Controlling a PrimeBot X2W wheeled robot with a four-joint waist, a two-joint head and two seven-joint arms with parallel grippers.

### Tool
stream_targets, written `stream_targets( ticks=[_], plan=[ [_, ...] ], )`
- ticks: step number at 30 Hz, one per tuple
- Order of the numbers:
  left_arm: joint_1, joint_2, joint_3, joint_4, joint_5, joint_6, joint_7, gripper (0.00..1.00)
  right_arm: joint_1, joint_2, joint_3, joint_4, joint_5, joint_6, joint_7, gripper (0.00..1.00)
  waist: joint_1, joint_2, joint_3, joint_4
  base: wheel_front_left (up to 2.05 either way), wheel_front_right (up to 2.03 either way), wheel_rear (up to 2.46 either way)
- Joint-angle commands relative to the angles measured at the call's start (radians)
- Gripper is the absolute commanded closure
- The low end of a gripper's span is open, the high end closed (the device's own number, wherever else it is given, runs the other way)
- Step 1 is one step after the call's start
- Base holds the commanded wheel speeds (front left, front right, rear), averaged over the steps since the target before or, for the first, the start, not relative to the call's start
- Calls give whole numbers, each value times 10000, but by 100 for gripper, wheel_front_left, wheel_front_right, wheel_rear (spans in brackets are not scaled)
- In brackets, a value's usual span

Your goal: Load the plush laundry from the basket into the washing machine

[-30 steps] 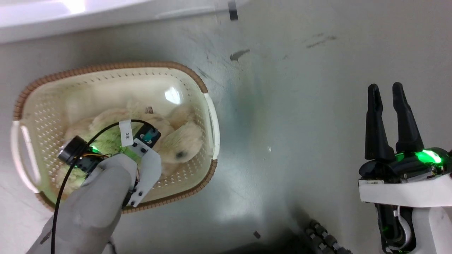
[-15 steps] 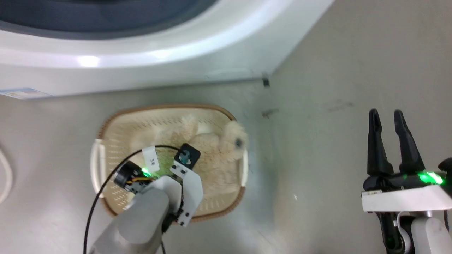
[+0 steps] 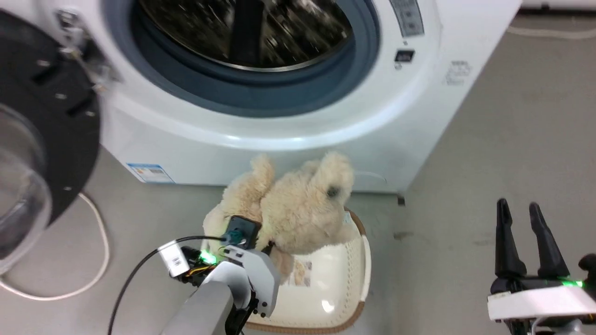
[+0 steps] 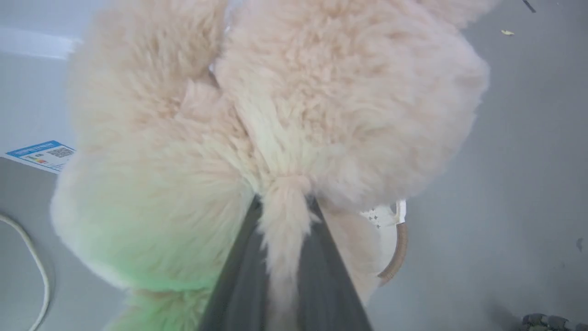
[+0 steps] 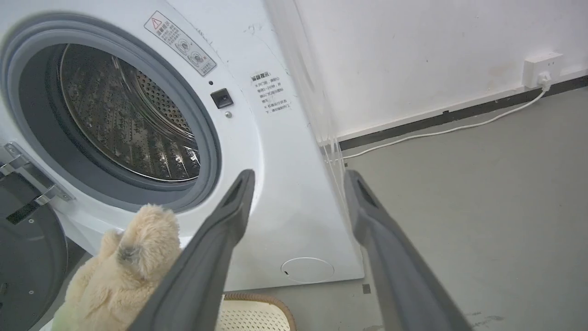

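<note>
The cream-beige plush laundry [image 3: 298,209] hangs above the basket [image 3: 361,274], just in front of the washing machine [image 3: 419,93]. My left gripper [image 4: 285,202] is shut on a tuft of the plush's fur [image 4: 321,92], from below. The basket's floor with its paper label [image 3: 301,272] is uncovered. The machine's steel drum [image 3: 247,32] stands open above the toy. My right gripper [image 3: 524,223] is open with nothing in it, over bare floor to the right. In the right wrist view its fingers [image 5: 229,216] frame the machine's side, with the plush [image 5: 119,276] at lower left.
The machine's black-rimmed dome door [image 3: 51,135] is swung open at the left. A white cable [image 3: 100,260] loops on the floor below it. Another cable runs to a wall socket [image 5: 542,69] behind the machine. Grey floor [image 3: 512,139] lies open to the right.
My left gripper has lifted the plush up out of the basket. The head camera has tilted up, bringing the washer's drum and door into view. The right gripper stays open.
</note>
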Motion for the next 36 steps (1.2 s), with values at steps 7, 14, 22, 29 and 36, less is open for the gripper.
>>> stream_targets(
  ticks=[7,14,22,29,36],
  plan=[
    [313,-6,663,-403,-502,292,-1629,100,539,-4,-172,57,-133,-7,-42,0,3,-1,-1196,431,0,0,0],
    [55,43,1179,-1240,-535,595,-2483,100,719,-4,-217,-58,-142,-7,-42,0,3,-1,-1247,98,0,0,0],
    [-937,176,1928,-1732,-492,750,-2561,100,504,-4,-133,-272,-252,-7,-42,0,3,-1,-459,-278,0,0,0],
    [-1913,352,2726,-1999,-380,768,-2565,100,216,-4,-91,-431,-326,-7,-42,0,3,-1,371,-613,0,0,0],
    [-3129,660,3211,-1753,-146,612,-2566,100,-219,-4,12,-629,-358,-7,-42,0,3,-1,1331,-1024,0,0,0]
  ],
)
